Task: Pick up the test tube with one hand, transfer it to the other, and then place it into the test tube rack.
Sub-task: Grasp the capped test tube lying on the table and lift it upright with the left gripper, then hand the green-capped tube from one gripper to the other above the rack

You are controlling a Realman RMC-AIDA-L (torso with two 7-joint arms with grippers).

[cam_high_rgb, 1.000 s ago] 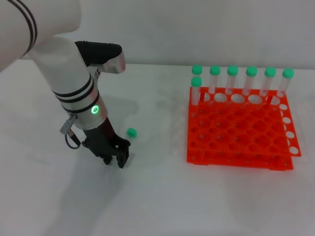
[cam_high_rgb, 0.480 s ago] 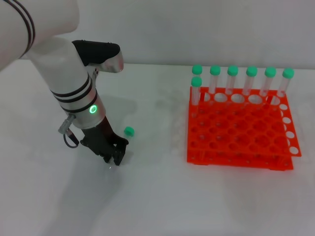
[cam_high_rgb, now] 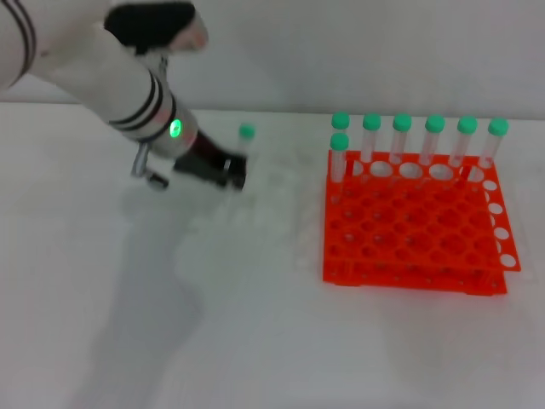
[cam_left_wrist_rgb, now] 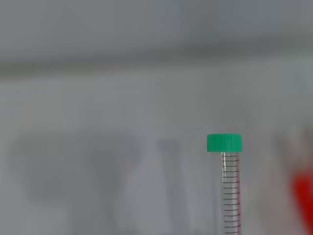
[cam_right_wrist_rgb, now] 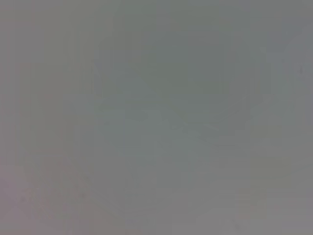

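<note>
My left gripper (cam_high_rgb: 232, 174), black on a thick white arm with black rings and a green light, is shut on the test tube (cam_high_rgb: 245, 143) and holds it slanted above the table, left of the rack. The tube's green cap and clear marked barrel also show in the left wrist view (cam_left_wrist_rgb: 229, 186). The orange-red test tube rack (cam_high_rgb: 414, 223) stands at the right, with several green-capped tubes in its back row. My right gripper is out of view; the right wrist view shows only plain grey.
The white table (cam_high_rgb: 255, 341) spreads in front of and left of the rack. A pale wall runs along the back.
My left gripper has lifted from the table and swung up and toward the rack, carrying the tube, which lay on the table before and now slants in its grip.
</note>
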